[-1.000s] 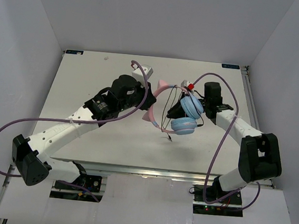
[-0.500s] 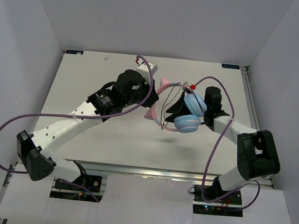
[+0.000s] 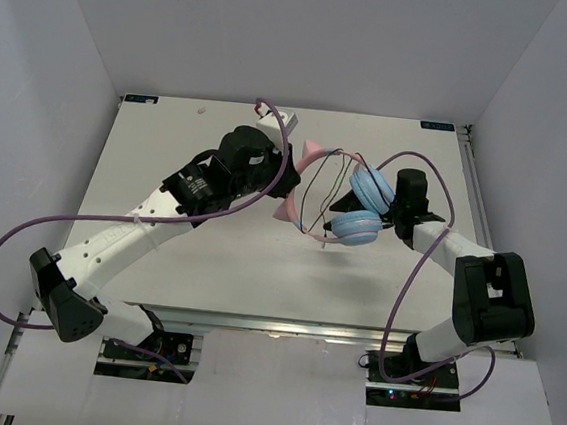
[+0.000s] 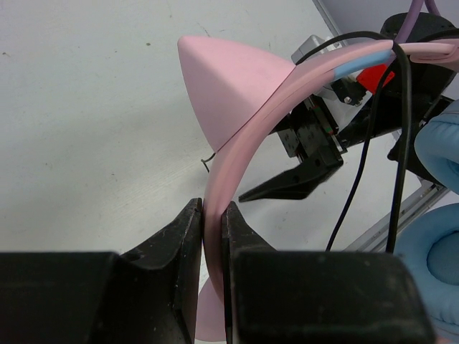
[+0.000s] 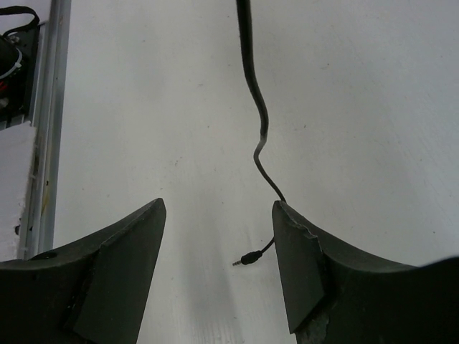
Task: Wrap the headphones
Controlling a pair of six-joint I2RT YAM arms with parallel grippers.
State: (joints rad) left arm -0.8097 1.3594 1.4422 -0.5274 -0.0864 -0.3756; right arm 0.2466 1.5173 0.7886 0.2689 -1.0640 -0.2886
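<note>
Pink band of the headphones [image 4: 240, 82] tight in the left hand [image 4: 211, 215], right hand [image 5: 219, 211] wide apart and empty

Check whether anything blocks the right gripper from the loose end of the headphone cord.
Nothing visible does. The right gripper is open, and the black cord shows in the gap between its fingers, its plug free, with only the table behind it.

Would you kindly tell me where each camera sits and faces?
Top external: above and behind, looking down on the table; both arms show.
Left wrist: looks along the left hand, shut on the headband of the headphones.
Right wrist: looks down past the open right hand at the cord.
Shared: cord in both wrist views.
</note>
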